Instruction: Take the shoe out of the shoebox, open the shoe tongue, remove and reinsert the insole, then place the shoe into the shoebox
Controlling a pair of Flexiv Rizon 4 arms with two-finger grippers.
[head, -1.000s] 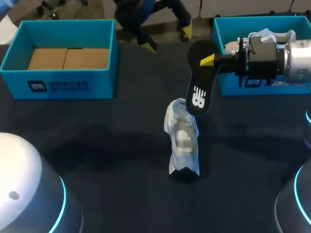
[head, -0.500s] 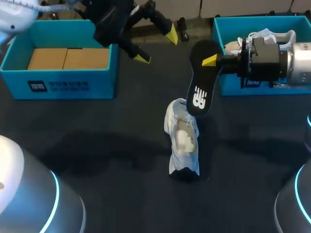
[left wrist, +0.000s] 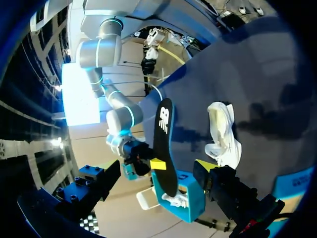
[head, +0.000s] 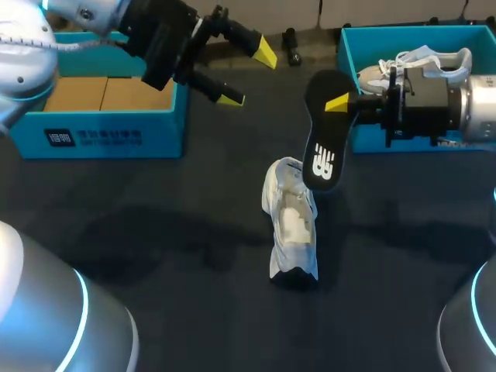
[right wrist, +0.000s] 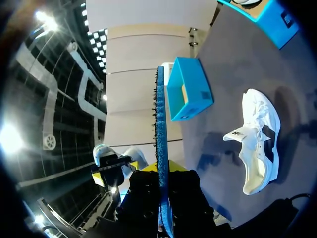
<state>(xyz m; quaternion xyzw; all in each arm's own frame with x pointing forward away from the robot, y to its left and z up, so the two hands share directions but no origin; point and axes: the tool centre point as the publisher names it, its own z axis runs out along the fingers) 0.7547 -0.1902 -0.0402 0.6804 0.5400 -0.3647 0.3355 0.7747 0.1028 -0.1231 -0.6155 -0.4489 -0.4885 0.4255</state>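
Observation:
A white shoe (head: 293,221) lies on the dark table near the middle, its opening facing up. My right gripper (head: 341,101) reaches in from the right and is shut on the toe end of a black insole (head: 321,132), which hangs above the shoe's far end. In the right wrist view the insole (right wrist: 161,148) stands edge-on between the fingers, with the shoe (right wrist: 257,144) on the table ahead. My left gripper (head: 248,75) hovers open over the far table, left of the insole. From the left wrist I see both the insole (left wrist: 166,148) and the shoe (left wrist: 223,131) ahead.
A blue shoebox (head: 364,136) at the far right holds a second white shoe (head: 422,58). Another blue box (head: 101,136) with cardboard inside sits at the far left, under my left arm. Dark tabletop surrounds the shoe.
My left arm has swung in from the upper left, its open gripper turning over the far table. The right gripper and insole have shifted slightly right. The shoe has not moved.

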